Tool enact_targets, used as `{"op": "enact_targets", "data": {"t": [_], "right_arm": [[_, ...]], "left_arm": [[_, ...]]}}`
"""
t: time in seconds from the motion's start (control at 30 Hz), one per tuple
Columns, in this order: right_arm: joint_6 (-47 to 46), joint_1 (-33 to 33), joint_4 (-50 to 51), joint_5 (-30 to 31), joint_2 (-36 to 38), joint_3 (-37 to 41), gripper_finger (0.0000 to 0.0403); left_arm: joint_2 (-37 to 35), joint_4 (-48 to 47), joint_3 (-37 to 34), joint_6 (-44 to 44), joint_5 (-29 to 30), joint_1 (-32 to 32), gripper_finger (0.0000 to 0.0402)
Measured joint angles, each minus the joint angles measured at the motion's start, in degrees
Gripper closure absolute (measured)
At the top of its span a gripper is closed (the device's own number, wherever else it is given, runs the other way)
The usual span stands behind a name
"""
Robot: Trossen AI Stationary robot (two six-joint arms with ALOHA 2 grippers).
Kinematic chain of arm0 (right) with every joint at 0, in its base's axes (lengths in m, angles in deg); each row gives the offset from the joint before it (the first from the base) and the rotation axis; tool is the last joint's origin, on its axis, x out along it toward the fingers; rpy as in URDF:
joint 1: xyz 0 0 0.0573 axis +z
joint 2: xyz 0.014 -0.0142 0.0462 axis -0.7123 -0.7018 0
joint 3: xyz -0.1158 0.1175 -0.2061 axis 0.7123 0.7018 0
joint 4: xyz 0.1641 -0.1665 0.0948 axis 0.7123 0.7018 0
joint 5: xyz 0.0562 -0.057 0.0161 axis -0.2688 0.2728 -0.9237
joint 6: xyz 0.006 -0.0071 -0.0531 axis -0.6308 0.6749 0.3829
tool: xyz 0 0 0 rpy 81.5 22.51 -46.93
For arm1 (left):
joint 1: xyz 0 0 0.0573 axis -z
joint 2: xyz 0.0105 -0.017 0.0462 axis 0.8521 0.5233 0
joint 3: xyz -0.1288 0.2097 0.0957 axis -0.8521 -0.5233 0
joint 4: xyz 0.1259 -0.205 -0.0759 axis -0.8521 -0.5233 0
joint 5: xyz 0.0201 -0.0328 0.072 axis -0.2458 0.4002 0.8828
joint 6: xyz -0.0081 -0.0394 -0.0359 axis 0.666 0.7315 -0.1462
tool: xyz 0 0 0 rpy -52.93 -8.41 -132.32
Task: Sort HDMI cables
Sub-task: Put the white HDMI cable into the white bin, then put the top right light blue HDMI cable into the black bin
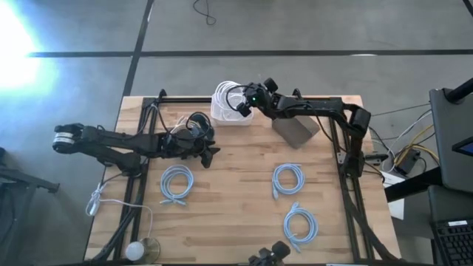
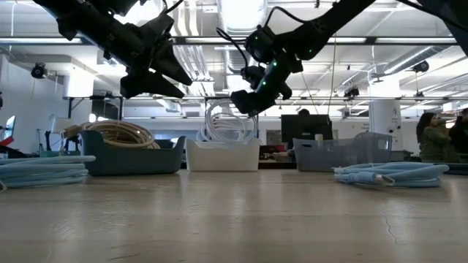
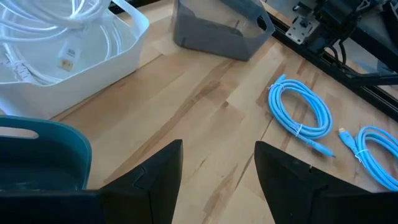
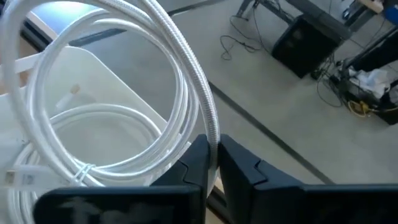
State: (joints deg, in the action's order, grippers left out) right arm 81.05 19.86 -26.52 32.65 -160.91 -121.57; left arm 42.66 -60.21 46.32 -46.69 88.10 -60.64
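Wooden table [image 1: 244, 159], right fingers [image 4: 213, 163] pinching white cable coil [image 4: 124, 93] over white bin [image 1: 222, 117]

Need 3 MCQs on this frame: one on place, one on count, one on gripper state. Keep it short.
1. Where is the white cable coil held by the right gripper?
A. over the white bin
B. on the table by the blue coils
C. in the grey bin

2. How many light blue coils lie loose on the table?
A. one
B. three
C. five

3. What state is the left gripper in?
A. shut on a blue coil
B. shut on a tan coil
C. open, holding nothing

Answers:
1 A: the coil hangs above the white bin.
2 B: the high view shows three.
3 C: its fingers stand apart over bare wood.
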Motion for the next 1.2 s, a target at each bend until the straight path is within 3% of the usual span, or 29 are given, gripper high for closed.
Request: {"op": "enact_targets", "data": {"t": [0.17, 0.37, 0.6, 0.8, 1.07, 1.2], "right_arm": [[1.3, 0.0, 0.6, -0.3, 0.5, 0.0, 0.0332], [-0.2, 0.2, 3.0, -5.2, 1.6, -0.2, 0.0284], [-0.3, 2.9, 8.8, -5.8, 4.0, -1.0, 0.0247], [-1.2, 8.1, 20.4, -6.1, 9.2, -1.0, 0.0235], [-9.6, 17.3, 40.0, -6.3, 16.2, -1.0, 0.0236], [-16.7, 21.3, 49.5, -11.6, 18.3, -0.8, 0.0236]], "left_arm": [[0.0, 0.0, 0.0, 0.0, 0.7, 0.0, 0.0197], [0.0, -0.1, 0.0, -0.1, 0.8, 0.0, 0.0197], [0.0, -0.3, 0.0, -0.1, 0.8, 0.0, 0.0197], [0.0, -0.4, 0.0, -1.4, 1.2, 0.0, 0.0197], [0.0, 0.7, 0.0, -3.3, 2.0, -0.2, 0.0197], [0.0, 2.4, 0.0, -4.6, 2.0, -0.3, 0.0197]]}}
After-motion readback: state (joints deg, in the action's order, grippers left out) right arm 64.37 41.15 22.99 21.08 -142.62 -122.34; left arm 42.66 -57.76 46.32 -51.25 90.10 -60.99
